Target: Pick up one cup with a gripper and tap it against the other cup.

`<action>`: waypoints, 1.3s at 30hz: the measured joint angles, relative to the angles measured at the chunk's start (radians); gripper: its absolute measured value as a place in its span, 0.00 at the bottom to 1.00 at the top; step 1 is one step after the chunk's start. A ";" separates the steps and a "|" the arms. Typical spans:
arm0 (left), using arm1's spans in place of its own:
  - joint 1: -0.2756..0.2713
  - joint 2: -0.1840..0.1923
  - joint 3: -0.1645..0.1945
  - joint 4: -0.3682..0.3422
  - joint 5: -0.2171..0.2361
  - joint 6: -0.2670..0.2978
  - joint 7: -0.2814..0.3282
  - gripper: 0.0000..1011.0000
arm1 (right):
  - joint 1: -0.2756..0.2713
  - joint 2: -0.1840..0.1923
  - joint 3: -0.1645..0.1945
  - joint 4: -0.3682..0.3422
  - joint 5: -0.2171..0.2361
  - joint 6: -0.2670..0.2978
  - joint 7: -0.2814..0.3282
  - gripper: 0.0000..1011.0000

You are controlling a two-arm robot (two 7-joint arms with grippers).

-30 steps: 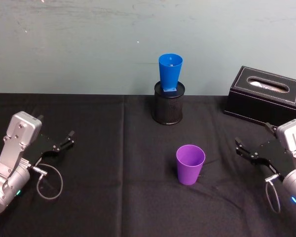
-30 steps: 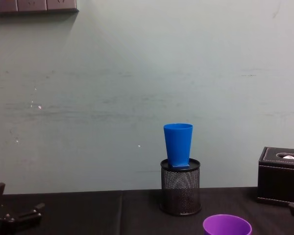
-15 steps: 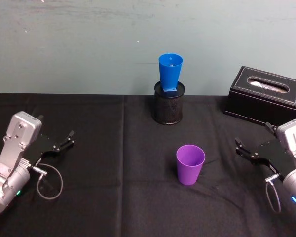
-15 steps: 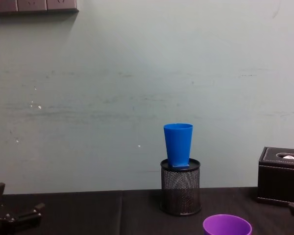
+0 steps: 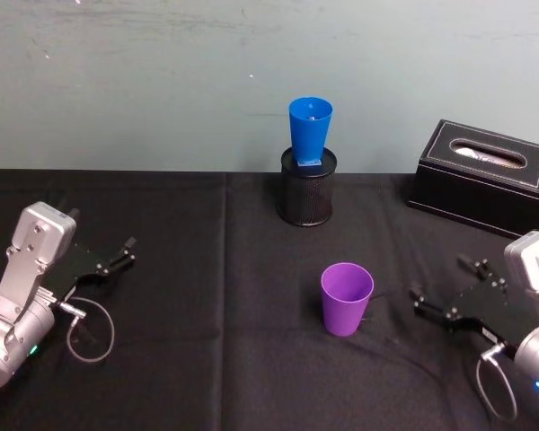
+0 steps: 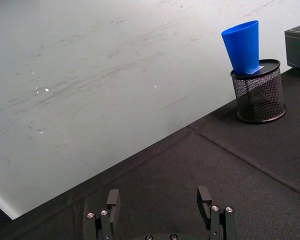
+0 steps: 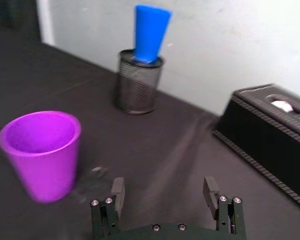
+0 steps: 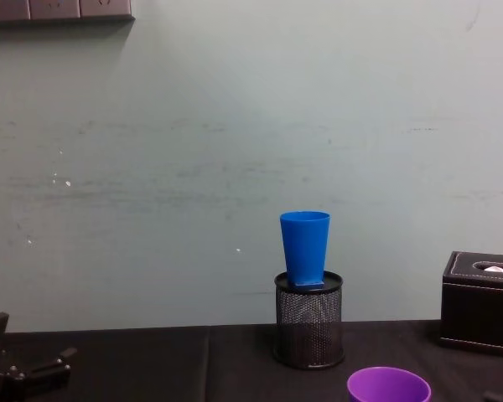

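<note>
Here, one purple cup [image 5: 347, 299], one blue cup [image 5: 310, 133]

The purple cup [image 5: 347, 299] is a tapered plastic tumbler with a wide rim, standing upright and empty on the black table [image 5: 207, 359], near the middle. The blue cup [image 5: 309, 130], taller and narrower, stands upright on top of a black mesh pen holder [image 5: 307, 193] farther back, well apart from the purple one. The right claw [image 5: 438, 285], black and slim-fingered, sits low just right of the purple cup, fingers spread, not touching it.
</note>
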 joint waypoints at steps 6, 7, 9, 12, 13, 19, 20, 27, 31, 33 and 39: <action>0.000 0.000 0.000 0.000 0.000 0.000 0.000 1.00 | -0.022 0.028 0.012 -0.028 0.067 0.033 0.125 0.99; 0.000 0.000 0.000 0.000 0.000 0.000 0.000 1.00 | -0.025 0.032 0.015 -0.029 0.085 0.032 0.161 0.99; 0.000 0.000 0.000 0.000 0.000 0.000 0.000 1.00 | -0.026 0.034 0.016 -0.027 0.102 0.023 0.200 0.99; 0.000 0.000 0.000 0.000 0.000 0.000 0.000 1.00 | -0.022 0.031 0.020 -0.006 0.133 0.000 0.272 0.99; 0.000 0.000 0.000 0.000 0.000 0.000 0.000 1.00 | -0.021 0.029 0.021 -0.001 0.139 -0.003 0.286 0.99; 0.000 0.000 0.000 0.000 0.000 0.000 0.000 1.00 | -0.009 0.006 0.024 0.030 0.155 -0.021 0.351 0.99; 0.000 0.000 0.000 0.000 0.000 0.000 0.000 1.00 | -0.008 0.003 0.024 0.032 0.155 -0.025 0.358 0.99; 0.000 0.000 0.000 0.000 0.000 0.000 0.000 1.00 | 0.003 -0.025 0.014 0.040 0.139 -0.052 0.412 0.99; 0.000 0.000 0.000 0.000 0.000 0.000 0.000 1.00 | 0.007 -0.036 0.011 0.042 0.122 -0.060 0.425 0.99; 0.000 0.000 0.000 0.000 0.000 0.000 0.000 1.00 | 0.010 -0.042 0.010 0.045 0.111 -0.061 0.429 0.99; 0.000 0.000 0.000 0.000 0.000 0.000 0.000 1.00 | 0.018 -0.060 0.005 0.054 0.087 -0.067 0.434 0.99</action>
